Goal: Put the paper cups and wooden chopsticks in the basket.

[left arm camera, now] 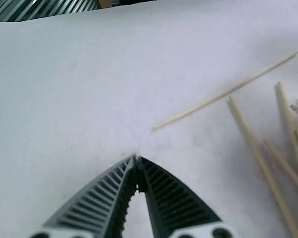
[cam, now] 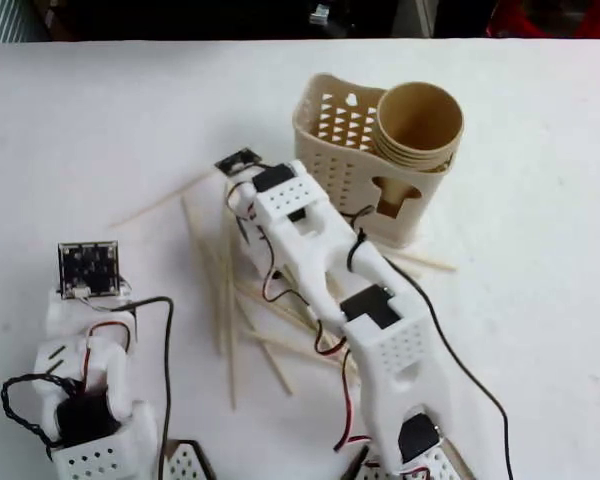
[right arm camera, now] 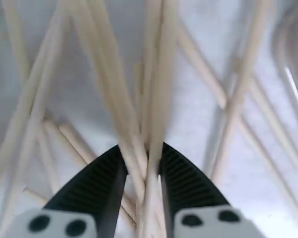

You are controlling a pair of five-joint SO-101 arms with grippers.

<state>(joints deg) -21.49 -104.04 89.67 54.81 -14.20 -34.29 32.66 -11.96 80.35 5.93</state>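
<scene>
The chopsticks (cam: 230, 330) lie scattered and crossed around the middle of the table (cam: 540, 300), some running under the right arm. They look light, thin and stiff, and smooth enough to roll or slip out of a loose pinch; I'd take a few together near mid-length, so neither end droops. The right gripper (right arm camera: 142, 148) is down in the heap, fingers clenched on two or three sticks; I can't tell how far along their length it has them.

The paper cups (cam: 418, 122) sit nested in one stack inside the basket (cam: 325, 140), at its right end, toward the far edge of the table; light and easily crushed, I'd say, but they need no handling now. The basket is perforated plastic, tall and open-topped; long sticks would likely have to go in end first.

The left gripper (left arm camera: 136, 157) hangs over bare table by the near left corner, fingers pressed together on nothing, a lone stick lying just beyond it.

The tabletop is plain white and smooth, and I'd judge it gives little grip; past the far edge the room is dark.
</scene>
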